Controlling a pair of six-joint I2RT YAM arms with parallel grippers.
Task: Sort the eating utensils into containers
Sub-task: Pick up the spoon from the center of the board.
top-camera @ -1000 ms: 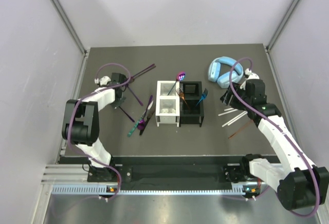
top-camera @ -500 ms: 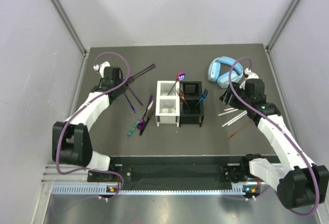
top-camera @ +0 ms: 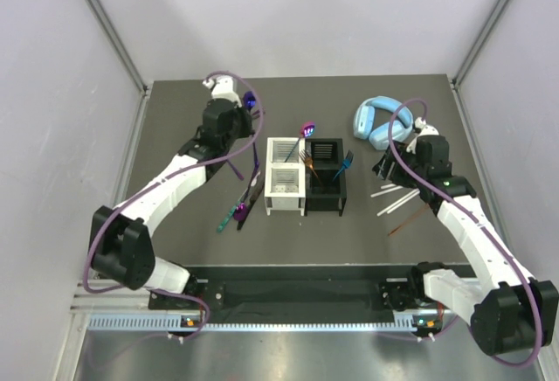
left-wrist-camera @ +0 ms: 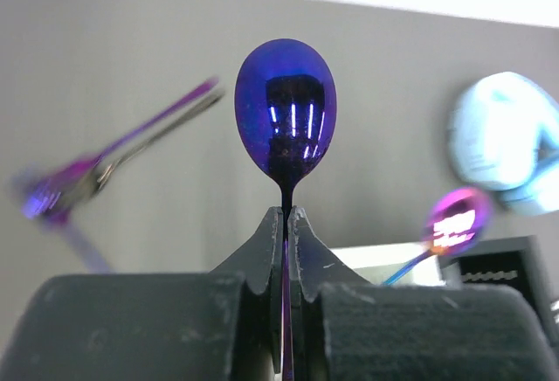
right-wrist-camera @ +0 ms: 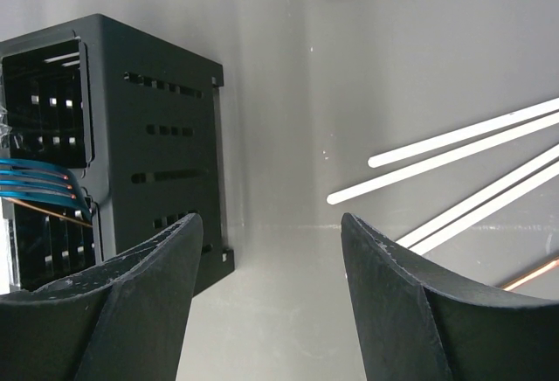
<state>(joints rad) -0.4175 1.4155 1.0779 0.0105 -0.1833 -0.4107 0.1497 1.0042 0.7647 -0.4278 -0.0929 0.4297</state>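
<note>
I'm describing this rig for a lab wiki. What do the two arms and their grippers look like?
The left arm and right arm both have white link shells with black joints, and a purple cable loops loosely along each. The left gripper and right gripper are matte black, with thick wedge-shaped fingers, lightly scuffed. No markings are legible.

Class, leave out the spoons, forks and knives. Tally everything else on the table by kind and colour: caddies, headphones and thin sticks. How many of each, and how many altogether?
White caddy: 1
Black caddy: 1
Light-blue headphones: 1
White sticks: 4
Brown stick: 1
Total: 8
</note>
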